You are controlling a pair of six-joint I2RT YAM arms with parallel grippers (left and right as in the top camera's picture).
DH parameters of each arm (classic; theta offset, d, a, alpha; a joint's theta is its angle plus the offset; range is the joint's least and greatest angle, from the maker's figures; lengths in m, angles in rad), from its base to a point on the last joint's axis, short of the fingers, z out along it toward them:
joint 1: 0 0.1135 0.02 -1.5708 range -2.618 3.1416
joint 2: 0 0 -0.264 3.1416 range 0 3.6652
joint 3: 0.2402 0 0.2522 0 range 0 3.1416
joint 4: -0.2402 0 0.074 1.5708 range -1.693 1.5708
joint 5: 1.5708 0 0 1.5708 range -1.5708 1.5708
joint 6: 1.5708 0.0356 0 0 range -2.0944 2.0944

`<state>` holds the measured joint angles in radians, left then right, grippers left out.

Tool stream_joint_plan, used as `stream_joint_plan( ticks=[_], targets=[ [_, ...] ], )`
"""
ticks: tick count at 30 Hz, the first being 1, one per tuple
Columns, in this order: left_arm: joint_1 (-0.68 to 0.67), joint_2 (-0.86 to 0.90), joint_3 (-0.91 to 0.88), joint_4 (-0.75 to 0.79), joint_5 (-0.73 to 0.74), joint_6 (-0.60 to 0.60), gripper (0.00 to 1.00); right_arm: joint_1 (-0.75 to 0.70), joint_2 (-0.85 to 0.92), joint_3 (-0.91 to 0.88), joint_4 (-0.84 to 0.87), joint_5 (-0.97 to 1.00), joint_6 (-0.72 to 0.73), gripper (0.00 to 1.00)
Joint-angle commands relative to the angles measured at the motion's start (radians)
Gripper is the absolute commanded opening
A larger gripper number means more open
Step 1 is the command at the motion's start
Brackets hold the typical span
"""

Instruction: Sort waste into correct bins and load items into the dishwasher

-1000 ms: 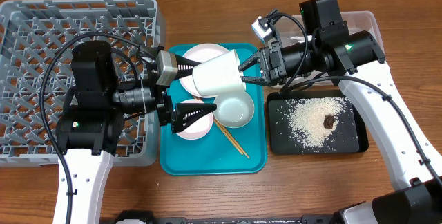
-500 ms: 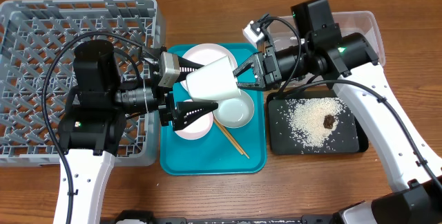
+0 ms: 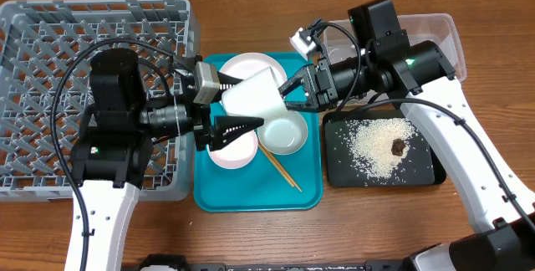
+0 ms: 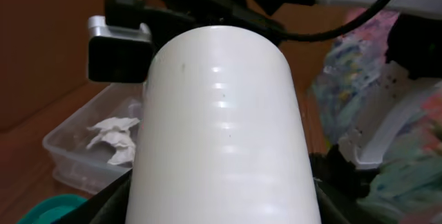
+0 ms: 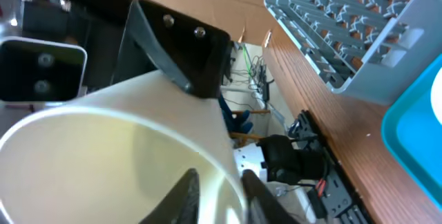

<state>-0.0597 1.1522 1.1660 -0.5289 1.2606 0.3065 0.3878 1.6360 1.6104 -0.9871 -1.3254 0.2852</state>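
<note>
Handover: right gripper point(image 3: 288, 94), opening to let go of white cup's rim at three o'clock, should release only once left gripper point(image 3: 245, 102), fingers wide, contact unclear, clamps.

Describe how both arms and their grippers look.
The left arm and right arm have bulky black joint housings, white lower links, looping black cables and a small green light each. The left gripper and right gripper have dark tapered fingers and a silver camera block.

The white cup point(image 3: 251, 95) hides part of the white plate point(image 3: 245, 63)
</note>
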Motion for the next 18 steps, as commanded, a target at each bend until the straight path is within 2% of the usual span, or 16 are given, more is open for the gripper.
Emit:
stream_joint_plan(
  ticks=[1,2,3,6,9,12,13,15,16,18],
  targets=[
    [-0.006,0.000,0.019,-0.043,-0.157,0.004,0.48,-0.003,-0.003,0.010,-0.005,0.100,-0.001,0.40],
    [-0.005,0.000,0.019,-0.097,-0.266,0.005,0.42,-0.019,-0.003,0.010,-0.013,0.229,0.000,0.48],
    [-0.005,0.000,0.019,-0.112,-0.296,0.005,0.40,-0.026,-0.003,0.010,-0.015,0.267,0.000,0.49],
    [-0.005,-0.002,0.020,-0.167,-0.438,0.005,0.39,-0.068,-0.003,0.010,-0.037,0.514,0.000,0.57],
    [-0.004,-0.003,0.021,-0.224,-0.594,0.003,0.32,-0.103,-0.003,0.010,-0.085,0.746,-0.001,0.58],
    [0.000,-0.003,0.021,-0.292,-0.778,-0.049,0.31,-0.143,-0.005,0.011,-0.172,0.928,-0.002,0.58],
    [0.012,-0.003,0.022,-0.330,-0.870,-0.085,0.25,-0.157,-0.007,0.011,-0.199,0.974,-0.002,0.58],
    [0.041,-0.003,0.025,-0.370,-0.951,-0.118,0.08,-0.180,-0.011,0.011,-0.240,1.030,-0.005,0.58],
    [0.061,-0.003,0.029,-0.388,-0.973,-0.134,0.04,-0.195,-0.014,0.011,-0.261,1.056,-0.005,0.58],
    [0.107,-0.003,0.035,-0.415,-0.992,-0.161,0.04,-0.217,-0.020,0.011,-0.291,1.090,-0.006,0.58]
  ],
)
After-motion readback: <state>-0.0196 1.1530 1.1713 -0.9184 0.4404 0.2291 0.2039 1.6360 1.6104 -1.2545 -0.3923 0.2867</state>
